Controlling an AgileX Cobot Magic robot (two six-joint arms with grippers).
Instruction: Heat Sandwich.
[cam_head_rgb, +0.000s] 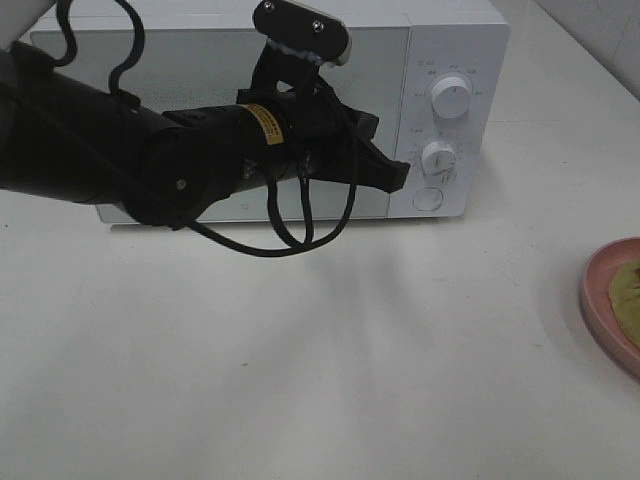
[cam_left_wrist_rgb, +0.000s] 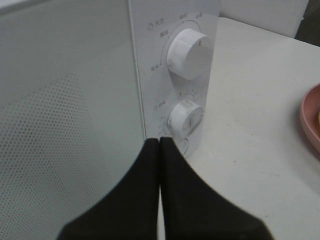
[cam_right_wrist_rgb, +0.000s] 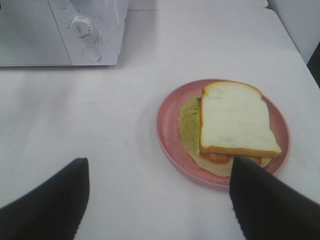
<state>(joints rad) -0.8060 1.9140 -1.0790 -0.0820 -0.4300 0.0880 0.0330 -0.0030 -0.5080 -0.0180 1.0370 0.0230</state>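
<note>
Two arms share this white desk (cam_head_rgb: 330, 380), though only the left one shows in the high view. Its black left gripper (cam_head_rgb: 400, 176) reaches across the front of the white microwave (cam_head_rgb: 455, 40), and its tip sits at the seam between the glass door (cam_head_rgb: 130, 60) and the control panel, just beside the lower knob (cam_head_rgb: 438, 157). In the left wrist view the left gripper (cam_left_wrist_rgb: 159, 141) has its jaws pressed flat together, with nothing between them. Their tip lies over the door edge, just below the lower knob (cam_left_wrist_rgb: 185, 118); whether it touches the microwave I cannot tell. The upper knob (cam_left_wrist_rgb: 189, 52) sits above it on the panel.

The right gripper (cam_right_wrist_rgb: 159, 167) hangs over the desk with its jaws spread wide and holding nothing, one dark finger on either side of the view. The pink plate (cam_right_wrist_rgb: 167, 125) lies ahead of them, on the desk and well apart from the microwave (cam_right_wrist_rgb: 100, 30). On it rests the sandwich (cam_right_wrist_rgb: 235, 120): a slice of white bread on top, an orange filling peeking out at one edge, and a flat yellowish-green layer spread underneath. In the high view only the rim of the pink plate (cam_head_rgb: 598, 290) and a sliver of the sandwich (cam_head_rgb: 628, 295) show at the right edge.
</note>
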